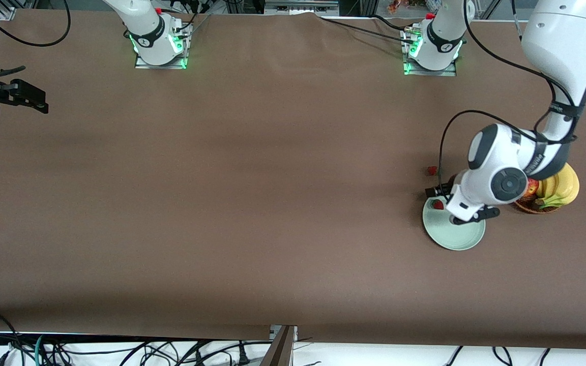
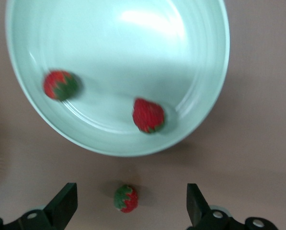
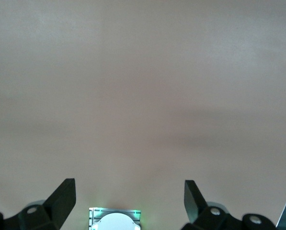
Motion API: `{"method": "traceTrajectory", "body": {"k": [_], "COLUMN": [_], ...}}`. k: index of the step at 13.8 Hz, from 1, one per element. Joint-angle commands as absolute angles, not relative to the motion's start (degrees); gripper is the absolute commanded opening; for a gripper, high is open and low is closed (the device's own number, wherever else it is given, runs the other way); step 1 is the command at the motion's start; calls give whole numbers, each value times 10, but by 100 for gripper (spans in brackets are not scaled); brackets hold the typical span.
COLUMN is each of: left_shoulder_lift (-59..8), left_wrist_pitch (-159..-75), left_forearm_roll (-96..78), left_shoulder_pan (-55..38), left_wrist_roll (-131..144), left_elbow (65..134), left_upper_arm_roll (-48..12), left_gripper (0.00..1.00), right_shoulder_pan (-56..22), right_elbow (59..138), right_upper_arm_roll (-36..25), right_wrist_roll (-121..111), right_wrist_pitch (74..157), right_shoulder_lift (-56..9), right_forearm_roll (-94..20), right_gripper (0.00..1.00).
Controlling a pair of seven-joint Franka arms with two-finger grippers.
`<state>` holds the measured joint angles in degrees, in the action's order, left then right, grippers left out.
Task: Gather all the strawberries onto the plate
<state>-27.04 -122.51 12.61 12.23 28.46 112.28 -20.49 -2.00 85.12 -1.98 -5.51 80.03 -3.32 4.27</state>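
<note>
The pale green plate lies near the left arm's end of the table. My left gripper hangs open and holds nothing, over the plate's rim on the side away from the front camera. In the left wrist view the plate holds two strawberries. A third strawberry lies on the table just outside the rim, below the gap of my left gripper. The front view shows one strawberry in the plate and the one on the table; the arm hides the other. My right gripper waits open.
A brown wicker basket with bananas and a red apple stands right beside the plate, under the left arm's wrist. The right wrist view shows bare brown table and the right arm's base.
</note>
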Motion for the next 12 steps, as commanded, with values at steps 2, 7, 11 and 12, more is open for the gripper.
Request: {"method": "traceTrajectory", "body": {"k": [2,7,11,12], "left_shoulder_lift": [-197,-214,-207,-198], "left_wrist_pitch": [-1437,-1450,-1442,-1426], "left_forearm_roll": [116,122,121,115], "left_shoulder_pan": [148,149,163,167], "left_wrist_roll": [272,271,275,276], "left_elbow": [1331,1335,1323,1305], "left_upper_arm_roll": [-201,-200,-201,-203], "left_gripper": [99,48,0,0], "right_shoulder_pan": [-18,-18,-17,-17], "right_elbow": [849,849,849,849], "right_upper_arm_roll": [-17,-17,-17,-18], "right_wrist_roll": [-59,-59,-58,-59], "right_wrist_pitch": [800,801,801,801], "right_shoulder_lift": [-32,-32,-32,-32], "right_forearm_roll": [33,33,33,33], "right_gripper": [100,100,100,100]}}
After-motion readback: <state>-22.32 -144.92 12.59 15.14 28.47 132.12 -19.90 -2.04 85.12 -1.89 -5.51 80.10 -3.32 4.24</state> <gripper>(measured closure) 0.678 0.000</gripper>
